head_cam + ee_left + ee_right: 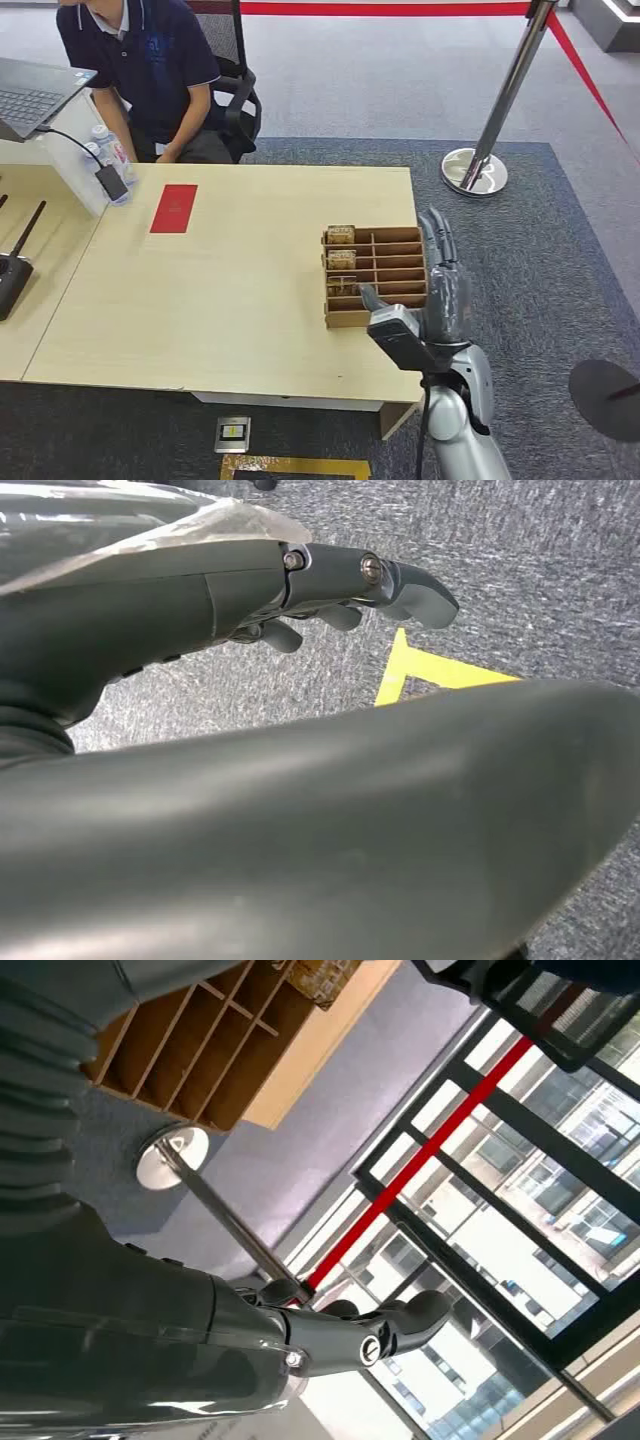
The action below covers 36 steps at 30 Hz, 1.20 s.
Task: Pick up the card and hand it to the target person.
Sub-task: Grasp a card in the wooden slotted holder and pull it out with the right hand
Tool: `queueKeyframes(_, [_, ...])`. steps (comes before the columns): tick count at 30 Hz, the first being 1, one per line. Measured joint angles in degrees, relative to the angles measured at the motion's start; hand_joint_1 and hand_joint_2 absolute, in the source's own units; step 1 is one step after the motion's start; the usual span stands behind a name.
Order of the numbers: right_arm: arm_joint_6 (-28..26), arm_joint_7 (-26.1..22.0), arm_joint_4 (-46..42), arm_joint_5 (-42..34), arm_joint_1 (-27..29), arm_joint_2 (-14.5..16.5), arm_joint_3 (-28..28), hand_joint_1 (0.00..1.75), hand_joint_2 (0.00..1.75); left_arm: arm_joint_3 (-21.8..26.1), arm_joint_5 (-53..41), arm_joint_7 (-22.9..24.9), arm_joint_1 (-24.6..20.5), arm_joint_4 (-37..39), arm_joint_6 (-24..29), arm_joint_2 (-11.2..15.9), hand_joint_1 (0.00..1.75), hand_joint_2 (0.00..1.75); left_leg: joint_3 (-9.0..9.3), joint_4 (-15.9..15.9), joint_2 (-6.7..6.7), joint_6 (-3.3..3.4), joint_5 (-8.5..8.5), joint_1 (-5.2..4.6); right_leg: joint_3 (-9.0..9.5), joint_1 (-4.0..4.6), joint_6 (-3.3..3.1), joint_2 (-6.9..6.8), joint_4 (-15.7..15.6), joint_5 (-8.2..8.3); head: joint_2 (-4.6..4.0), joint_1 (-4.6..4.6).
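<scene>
The task looks barely begun. The cards [341, 260] sit upright in the left-hand slots of the wooden rack [375, 276] at the table's [226, 300] right end, none of them lifted. The right hand [441, 285] is raised just beside the rack's right side, fingers apart and holding nothing; whether it touches the rack cannot be told. The left hand [355, 585] hangs over the carpet, fingers loosely extended and empty. The person [147, 70] sits at the far side of the table, well apart from the rack. Reaching into a slot, gripping a card and carrying it across all appear left to do.
</scene>
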Motion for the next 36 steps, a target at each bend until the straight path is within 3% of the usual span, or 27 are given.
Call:
queueKeyframes(14, [-5.5, 10.4, 17.0, 17.4, -10.9, -1.5, 12.4, 0.00, 1.75, -0.5, -0.6, 1.0, -0.2, 0.0, 0.0, 0.0, 0.00, 0.00, 0.01, 0.0, 0.00, -0.02, 0.06, 0.02, 0.01, 0.04, -0.03, 0.00, 0.0, 0.03, 0.00, 0.01])
queueKeyframes(21, [-6.3, 13.3, 24.6, 18.5, -14.2, -1.1, 15.2, 0.00, 1.75, -1.1, -1.2, 1.4, -0.2, 0.0, 0.0, 0.0, 0.00, 0.00, 0.00, 0.0, -0.01, -0.02, 0.05, 0.02, 0.00, 0.04, -0.03, 0.00, 0.0, 0.02, 0.00, -0.01])
queueKeyframes(30, [-8.2, 16.2, 27.7, 18.6, -13.8, -1.5, 15.0, 0.00, 1.75, -1.9, -2.7, 2.2, -0.1, 0.0, -0.2, 0.1, 0.00, 0.00, 0.01, 0.0, -0.01, -0.02, 0.05, 0.01, -0.02, 0.04, -0.03, 0.00, 0.0, 0.02, 0.00, 0.01])
queueKeyframes(32, [-8.4, 16.6, 27.9, 19.0, -13.3, -1.6, 14.5, 0.10, 1.75, -2.3, -3.1, 2.3, -0.1, 0.0, -0.5, 0.2, 0.00, 0.00, 0.00, 0.0, -0.01, -0.02, 0.05, 0.01, -0.02, 0.03, -0.03, 0.00, 0.0, 0.02, 0.00, 0.01])
queueKeyframes(36, [-8.5, 17.6, 28.4, 20.1, -12.5, -1.8, 13.9, 1.09, 1.75, -2.9, -3.7, 2.3, -0.1, 0.0, -0.7, 0.3, 0.00, 0.00, 0.01, 0.0, -0.01, -0.02, 0.05, 0.02, -0.02, 0.03, -0.03, 0.00, 0.0, 0.02, 0.00, 0.02])
